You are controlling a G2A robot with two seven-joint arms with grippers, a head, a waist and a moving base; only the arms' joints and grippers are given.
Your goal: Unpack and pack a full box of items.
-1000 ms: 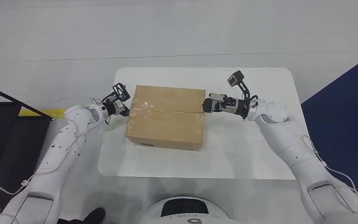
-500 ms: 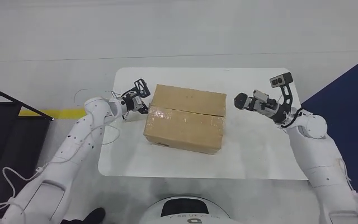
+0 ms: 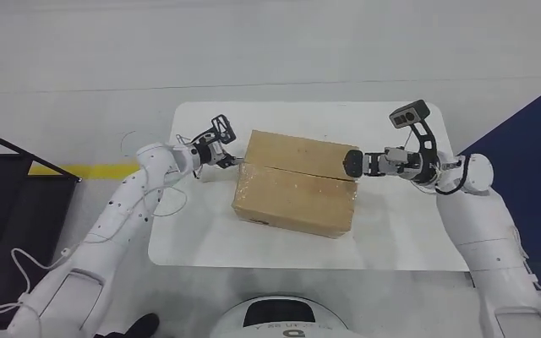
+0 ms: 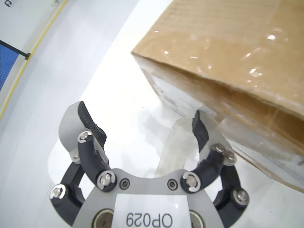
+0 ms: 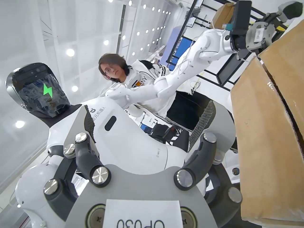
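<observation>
Box (image 3: 296,182) sits skewed mid-tabletop (image 3: 397,237), its top seam unsealed. My left end effector (image 4: 140,119) and right end effector (image 3: 353,163) gape empty at its ends; uneven pressing could spin it toward the near edge.

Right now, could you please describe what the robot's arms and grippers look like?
The left arm and right arm are smooth white shells; thin white cables loop along the left one. The left gripper and right gripper each have a grey plate, black linkages with silver bolts, curved fingers lined in ribbed black, and a white printed label.
</observation>
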